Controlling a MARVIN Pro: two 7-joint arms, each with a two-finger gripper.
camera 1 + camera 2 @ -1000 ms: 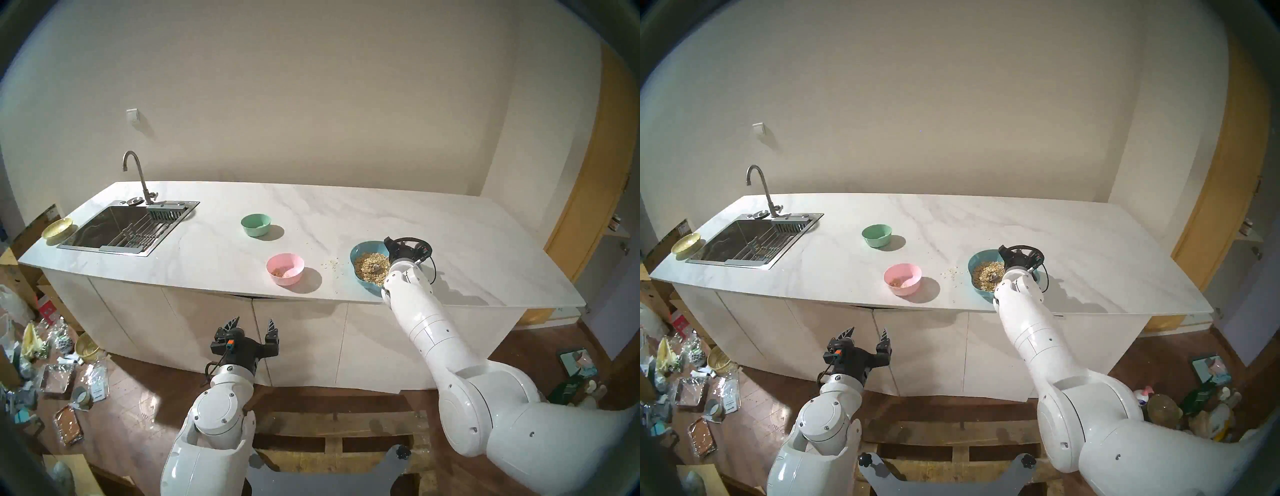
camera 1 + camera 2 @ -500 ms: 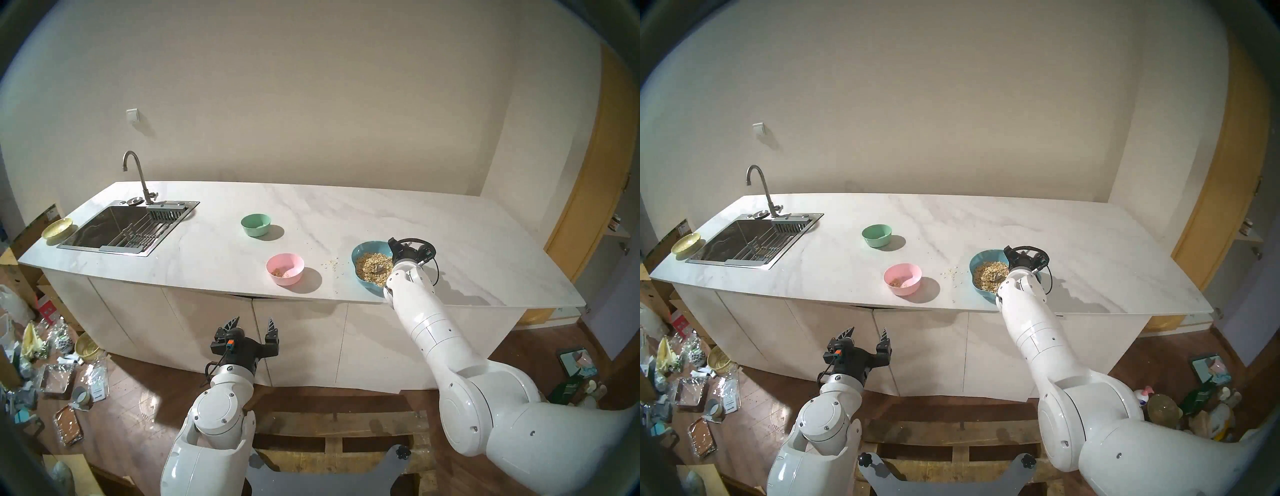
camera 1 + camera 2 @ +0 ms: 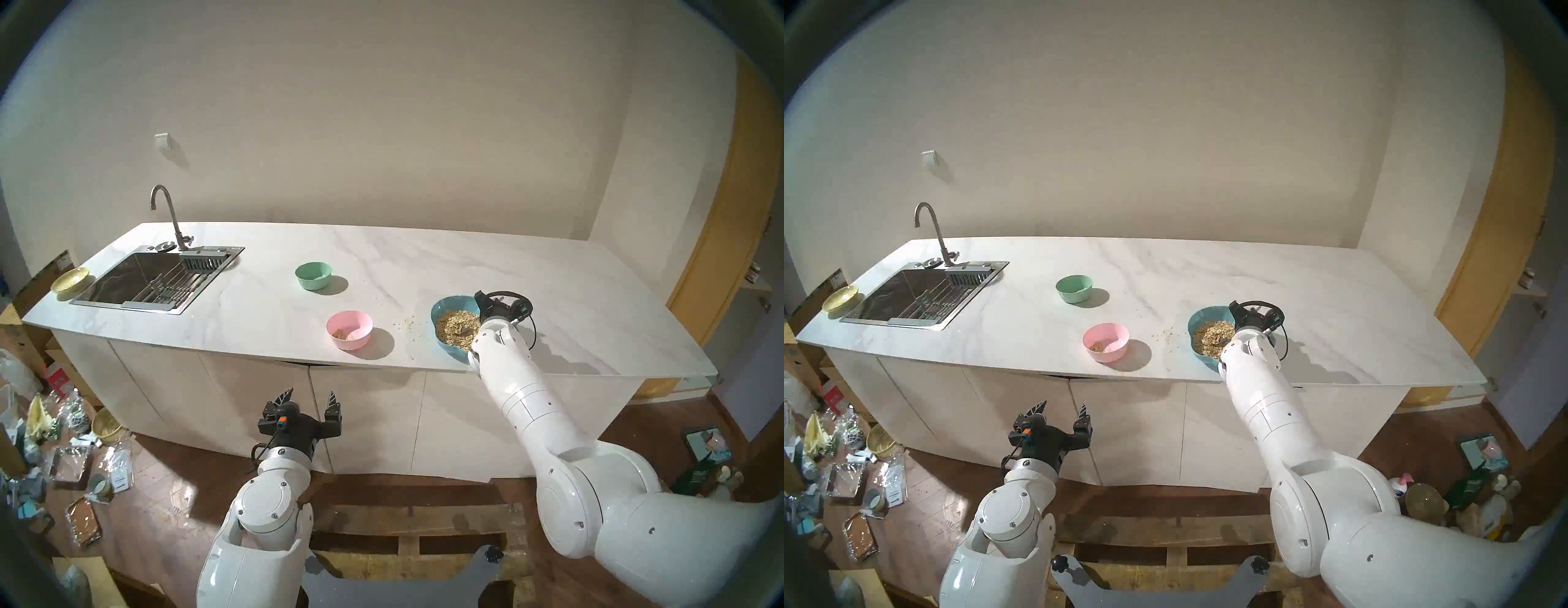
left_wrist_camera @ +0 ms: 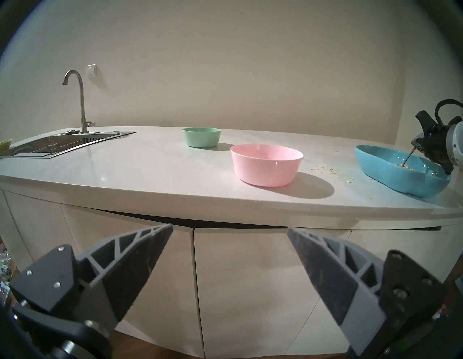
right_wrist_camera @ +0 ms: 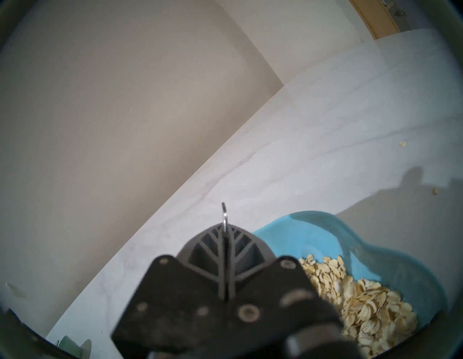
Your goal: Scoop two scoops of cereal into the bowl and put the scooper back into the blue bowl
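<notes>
- Head stereo left: right of centre, the right gripper [image 3: 488, 306] is clenched on the scooper [image 3: 465, 329], whose head sits in the cereal [image 3: 456, 325] heaped in the blue bowl [image 3: 443, 308]. The pink bowl [image 3: 349, 329] stands left of it, a few flakes inside, spilled flakes [image 3: 405, 325] between the two. The left gripper [image 3: 312, 397], lower centre, hangs released before the cabinet.
- Head stereo right: same layout; the mint-green bowl [image 3: 1073, 288] sits above the pink bowl, the sink [image 3: 919, 293] at left.
- Left wrist: both fingers [image 4: 140, 263] spread wide at the bottom; the scooper's thin handle slants into the blue bowl at the right edge.
- Right wrist: the fingers meet at centre bottom, pinching the handle tip; blue bowl and cereal lie lower right.
</notes>
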